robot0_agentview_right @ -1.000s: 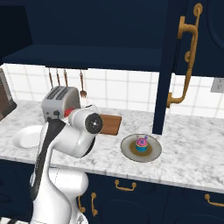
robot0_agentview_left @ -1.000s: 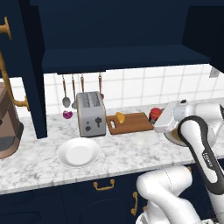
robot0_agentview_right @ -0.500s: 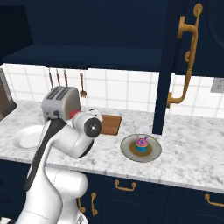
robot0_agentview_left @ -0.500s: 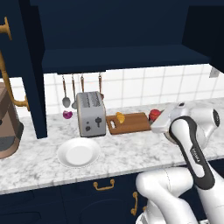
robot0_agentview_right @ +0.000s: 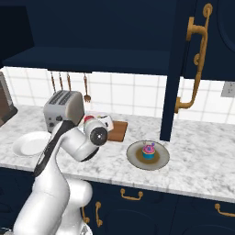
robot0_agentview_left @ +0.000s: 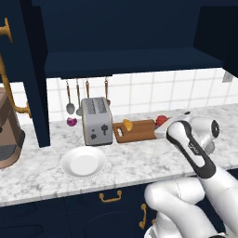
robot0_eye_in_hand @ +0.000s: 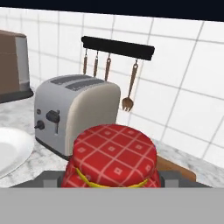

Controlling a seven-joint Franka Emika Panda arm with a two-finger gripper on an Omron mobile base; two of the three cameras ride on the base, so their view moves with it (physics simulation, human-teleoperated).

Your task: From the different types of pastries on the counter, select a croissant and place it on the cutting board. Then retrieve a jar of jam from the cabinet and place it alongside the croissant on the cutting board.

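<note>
Far left, left base view: a brown coffee machine point(robot0_agentview_left: 9, 135) stands at the frame's left edge on the marble tabletop point(robot0_agentview_left: 135, 165).
Lower left: a round white plate point(robot0_agentview_left: 83, 162) lies at the front, with a grey toaster point(robot0_agentview_left: 96, 122) just behind it.
Above: the navy cabinet point(robot0_agentview_left: 130, 60) fills the top of the frame, its shelf open.
Centre: the cutting board point(robot0_agentview_left: 139, 131) lies flat beside the toaster, its long axis running left to right along the tiled wall.
Croissant: the croissant point(robot0_agentview_left: 127, 125) already sits on the board's left end, by the handle slot; that half of the task looks done.
Right of centre: the jar of jam point(robot0_agentview_left: 161, 121) hangs just off the board's right end, raised above its level.
Gripper: my gripper point(robot0_agentview_left: 163, 129) is clamped on the jar; in the hand view its red checked lid point(robot0_eye_in_hand: 113, 151) sits dead centre at the bottom, between my fingertips.
Key relation: the board's bare right half lies just left of the jar and below it, so I judge a short shift left and down puts the jar alongside the croissant.
Far right, right base view: the pink cupcake point(robot0_agentview_right: 148, 150) rests on a dark plate point(robot0_agentview_right: 133, 158), well apart from the board.
</note>
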